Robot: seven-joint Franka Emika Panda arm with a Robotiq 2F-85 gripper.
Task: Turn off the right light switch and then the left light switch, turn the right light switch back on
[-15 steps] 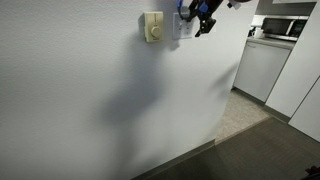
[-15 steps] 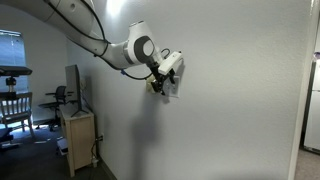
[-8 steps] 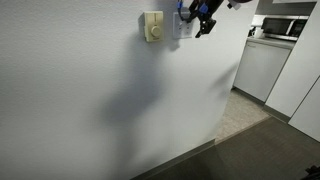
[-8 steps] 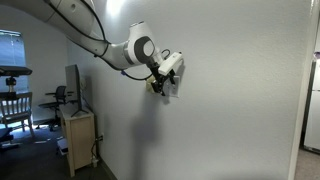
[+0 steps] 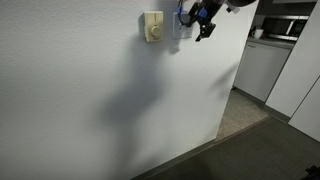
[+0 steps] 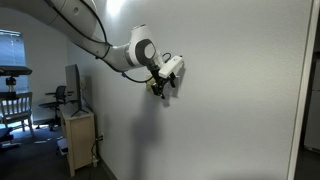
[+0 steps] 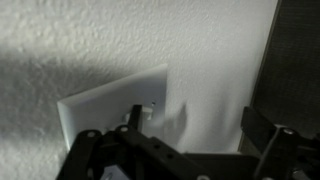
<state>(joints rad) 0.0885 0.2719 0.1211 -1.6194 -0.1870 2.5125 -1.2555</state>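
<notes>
The arm [image 6: 95, 35] sweeps in from the upper left in an exterior view, bending through a rounded white wrist joint [image 6: 140, 50] to the end effector [image 6: 168, 80], which is held high and tipped slightly downward. In an exterior view only the dark end effector [image 5: 203, 18] shows, reaching in from the top right edge. In the wrist view the end effector [image 7: 180, 145] has its two black fingers [image 7: 85, 150] spread wide apart, one at the left and one at the far right, with nothing between them.
</notes>
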